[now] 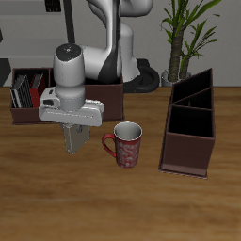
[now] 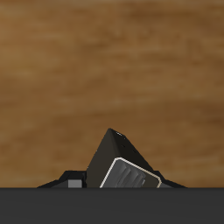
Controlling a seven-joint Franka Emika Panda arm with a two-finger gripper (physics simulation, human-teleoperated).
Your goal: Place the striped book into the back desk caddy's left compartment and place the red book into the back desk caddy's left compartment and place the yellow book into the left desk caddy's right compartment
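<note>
My gripper [image 1: 75, 130] hangs above the table in front of the back desk caddy [image 1: 94, 98]. It is shut on a flat, dull yellowish-grey panel that looks like the yellow book [image 1: 76, 143], held upright just above the wood. The back caddy's left compartment holds several upright books, among them the red book [image 1: 35, 92] and a pale striped book [image 1: 42, 89]. The left desk caddy [image 1: 188, 127] stands apart, beyond the mug. In the wrist view the held book shows between the fingers over bare wood.
A red patterned mug [image 1: 126, 144] stands on the table between my gripper and the left desk caddy, close beside the held book. A potted plant [image 1: 184, 38] stands behind the table.
</note>
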